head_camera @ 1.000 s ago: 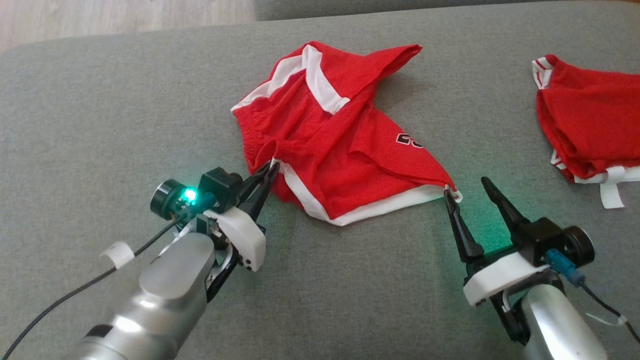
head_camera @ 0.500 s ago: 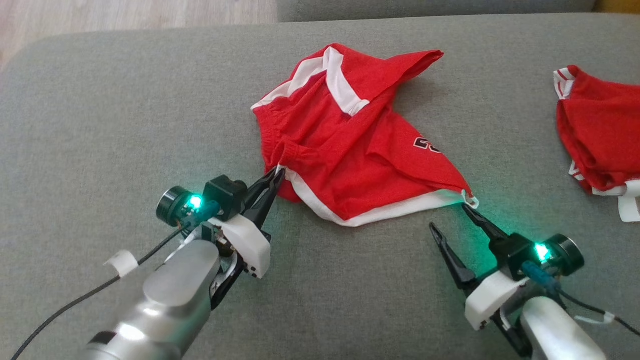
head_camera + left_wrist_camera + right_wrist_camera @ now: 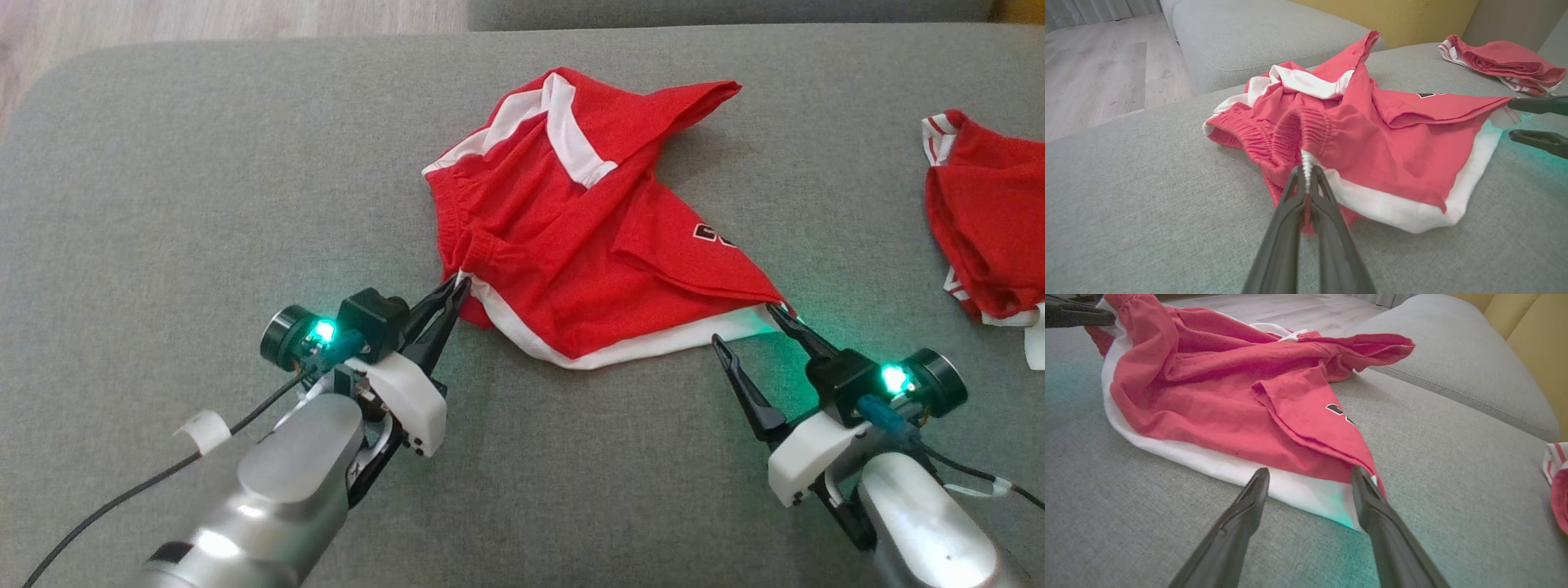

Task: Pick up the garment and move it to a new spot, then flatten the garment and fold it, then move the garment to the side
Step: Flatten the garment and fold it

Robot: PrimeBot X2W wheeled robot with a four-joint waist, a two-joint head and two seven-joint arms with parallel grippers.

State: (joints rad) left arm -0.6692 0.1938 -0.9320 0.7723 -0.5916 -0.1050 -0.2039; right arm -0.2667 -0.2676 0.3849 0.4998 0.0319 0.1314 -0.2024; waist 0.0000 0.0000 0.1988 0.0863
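Note:
The garment (image 3: 571,237) is a pair of red shorts with white trim, lying crumpled on the grey sofa seat (image 3: 204,180). My left gripper (image 3: 455,287) is shut on the gathered waistband at the garment's near-left corner; the pinch shows plainly in the left wrist view, garment (image 3: 1372,134), gripper (image 3: 1306,173). My right gripper (image 3: 744,325) stands open at the near-right corner, one finger touching the white hem. In the right wrist view the garment (image 3: 1216,375) spreads ahead, and the right gripper (image 3: 1310,475) has one fingertip (image 3: 1359,473) touching the hem corner.
A second red garment (image 3: 988,237) lies bunched at the seat's right edge, also seen as a folded pile (image 3: 1502,61). Wooden floor (image 3: 204,16) lies beyond the sofa's far-left edge. A yellow backrest (image 3: 1535,330) rises to the right.
My right gripper has swung slightly, and one open finger touches the hem corner, as before. The camera has shifted slightly. The left grip is unchanged.

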